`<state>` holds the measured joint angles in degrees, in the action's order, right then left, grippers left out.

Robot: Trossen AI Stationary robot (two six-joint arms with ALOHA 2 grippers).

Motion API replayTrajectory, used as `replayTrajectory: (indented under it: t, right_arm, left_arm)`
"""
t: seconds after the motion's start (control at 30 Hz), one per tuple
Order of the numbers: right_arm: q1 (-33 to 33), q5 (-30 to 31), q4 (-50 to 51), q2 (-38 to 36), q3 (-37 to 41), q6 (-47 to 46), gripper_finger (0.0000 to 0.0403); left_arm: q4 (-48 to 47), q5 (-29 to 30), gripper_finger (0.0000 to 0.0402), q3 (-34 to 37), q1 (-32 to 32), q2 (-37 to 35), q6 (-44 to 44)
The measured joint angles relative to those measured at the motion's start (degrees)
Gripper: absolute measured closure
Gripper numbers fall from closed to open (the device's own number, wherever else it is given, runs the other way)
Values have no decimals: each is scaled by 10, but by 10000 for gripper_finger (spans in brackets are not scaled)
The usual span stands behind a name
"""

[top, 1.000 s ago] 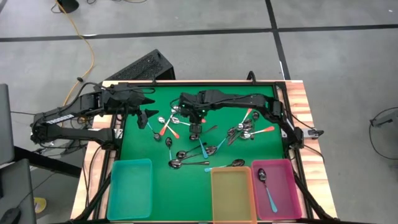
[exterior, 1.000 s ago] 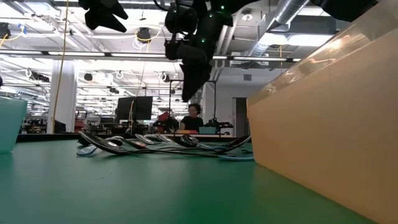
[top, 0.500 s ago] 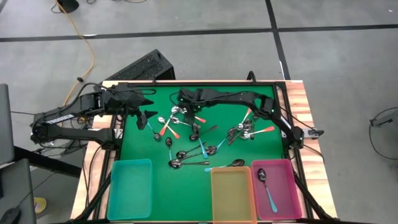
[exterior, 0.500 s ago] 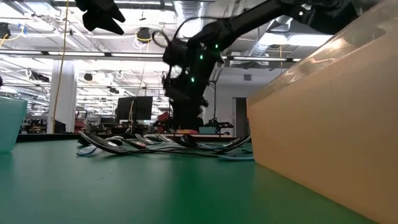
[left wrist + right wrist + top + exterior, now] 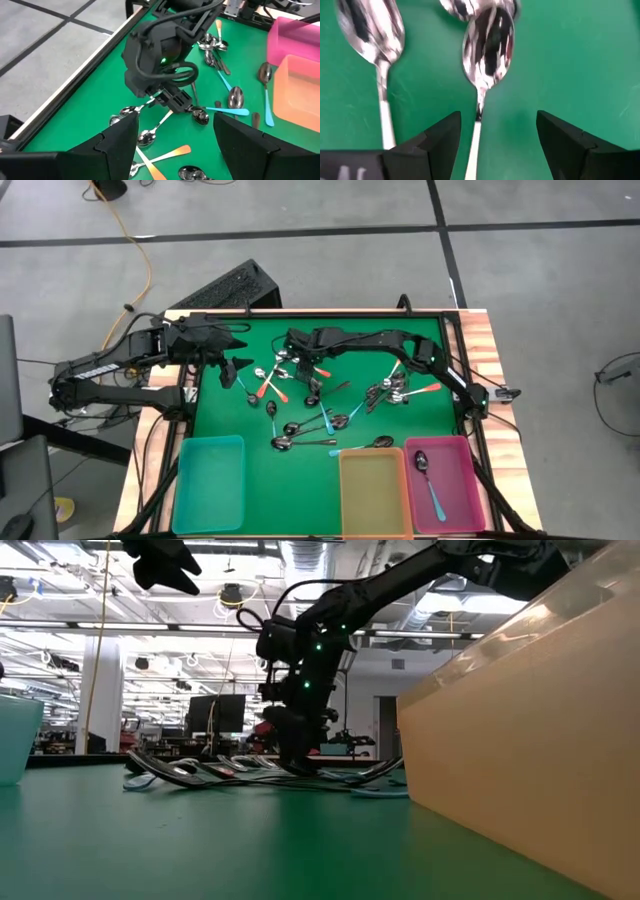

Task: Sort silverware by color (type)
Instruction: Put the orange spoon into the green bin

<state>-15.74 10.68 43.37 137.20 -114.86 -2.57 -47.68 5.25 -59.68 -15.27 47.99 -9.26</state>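
Lowered onto the spoon pile, the right tool [image 5: 296,762] gapes empty — a silver-handled spoon [image 5: 485,45] lies between its fingers; closing squarely on the handle should work.

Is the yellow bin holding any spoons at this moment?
No. In the high view the yellow bin holds nothing, while the pink bin beside it holds a blue-handled spoon.
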Motion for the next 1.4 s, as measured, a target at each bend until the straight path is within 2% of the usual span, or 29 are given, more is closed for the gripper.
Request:
replayTrajectory:
  t: [0.17,0.5,0.67,0.83,0.93,1.1,1.27,1.4]
  right_arm:
    - [0,0,-3,0,0,-5,146]
    - [0,-1,7,0,0,14,241]
    - [0,-4,17,0,0,18,308]
    - [-1,-66,17,-7,-1,-5,392]
    - [3,-90,19,-37,-11,-5,388]
    - [8,-93,52,-112,-24,11,391]
    - [16,-93,100,-215,-23,14,396]
    - [28,-93,136,-292,-23,16,390]
  left_arm:
    - [0,0,159,0,0,0,0]
    - [0,-4,159,0,0,0,-5]
    - [0,-4,159,0,0,0,-5]
    - [7,-4,159,0,0,0,-5]
    - [27,-3,159,0,0,1,3]
    - [53,-1,159,-1,-7,26,18]
    - [63,-8,159,-1,-27,88,61]
    - [114,-30,159,-1,-46,150,123]
